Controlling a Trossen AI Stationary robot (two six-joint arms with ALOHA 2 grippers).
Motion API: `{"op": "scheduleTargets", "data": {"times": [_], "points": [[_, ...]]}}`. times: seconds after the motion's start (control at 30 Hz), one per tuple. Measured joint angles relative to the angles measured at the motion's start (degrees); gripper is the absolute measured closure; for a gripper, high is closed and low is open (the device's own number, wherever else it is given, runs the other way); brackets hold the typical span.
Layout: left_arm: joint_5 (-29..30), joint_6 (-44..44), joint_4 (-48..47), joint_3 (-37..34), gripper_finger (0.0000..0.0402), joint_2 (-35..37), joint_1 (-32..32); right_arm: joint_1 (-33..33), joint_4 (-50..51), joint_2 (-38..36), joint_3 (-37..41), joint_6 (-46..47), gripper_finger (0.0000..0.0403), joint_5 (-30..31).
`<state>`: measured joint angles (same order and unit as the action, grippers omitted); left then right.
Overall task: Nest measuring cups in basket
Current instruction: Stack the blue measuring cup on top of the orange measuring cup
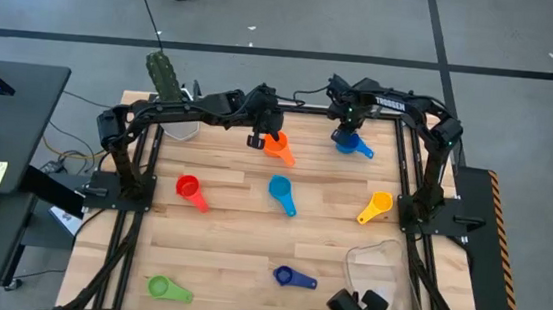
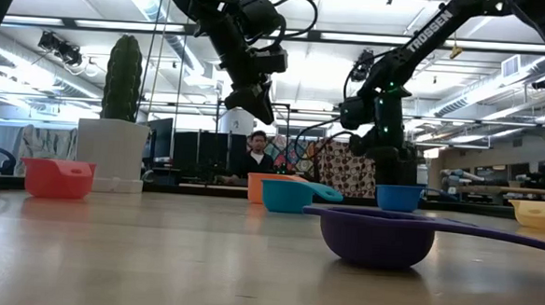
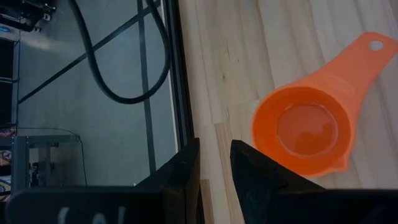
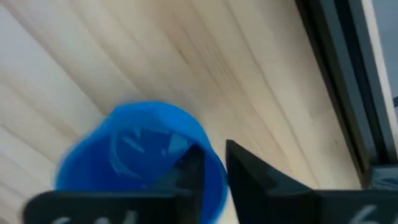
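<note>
Wooden tabletop fills my workspace, with dark frame rails along its far and side edges and grey floor beyond. Both my arms reach over the far end of it.

My biggest risk sits with my right gripper: its fingers straddle the rim of the blue cup, one inside the bowl, one outside, with the jaws closing in on the wall. I judge this a thin pinch on a curved wall; if the cup tilts or slips as I lift, it could drop near the far rail and skid off onto the floor.

My left gripper hangs above the table with nothing in it, fingers only narrowly apart, just beside the orange cup. That cup also lies close to the far edge, so a clumsy descent could knock it over the side.

The basket stands at the near right, well apart from both grippers. The carry there crosses open board, but the yellow cup lies near the route. The light blue cup, red cup, dark blue cup and green cup lie scattered with room between them.
</note>
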<state>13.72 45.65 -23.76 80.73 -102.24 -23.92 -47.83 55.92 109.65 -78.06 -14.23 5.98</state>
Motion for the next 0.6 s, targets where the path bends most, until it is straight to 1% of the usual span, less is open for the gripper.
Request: {"op": "scheduleTargets", "data": {"times": [0.07, 0.13, 0.33, 0.5, 0.6], "points": [[0.00, 0.00, 0.01, 0.00, 0.0308, 0.00, -0.02, -0.15, 0.00, -0.03, -0.05, 0.36, 0.0372, 0.40], [0.00, 0.00, 0.00, 0.00, 0.0308, 0.00, 0.00, -0.40, 0.60, -0.25, -0.90, 0.40, 0.0388, 0.17], [0.00, -0.02, 0.00, 0.00, 0.0308, 0.00, 0.00, -0.69, 1.25, -0.20, -3.24, -0.69, 0.0389, 0.68], [0.02, -0.04, -0.01, 0.00, 0.0308, 0.00, 0.00, -0.34, 5.50, -0.13, -7.27, -1.40, 0.0390, 2.07], [0.75, -0.07, -0.01, 0.00, 0.0308, 0.00, 0.00, -0.11, 8.95, -0.13, -10.52, -1.43, 0.0390, 1.68]]}}
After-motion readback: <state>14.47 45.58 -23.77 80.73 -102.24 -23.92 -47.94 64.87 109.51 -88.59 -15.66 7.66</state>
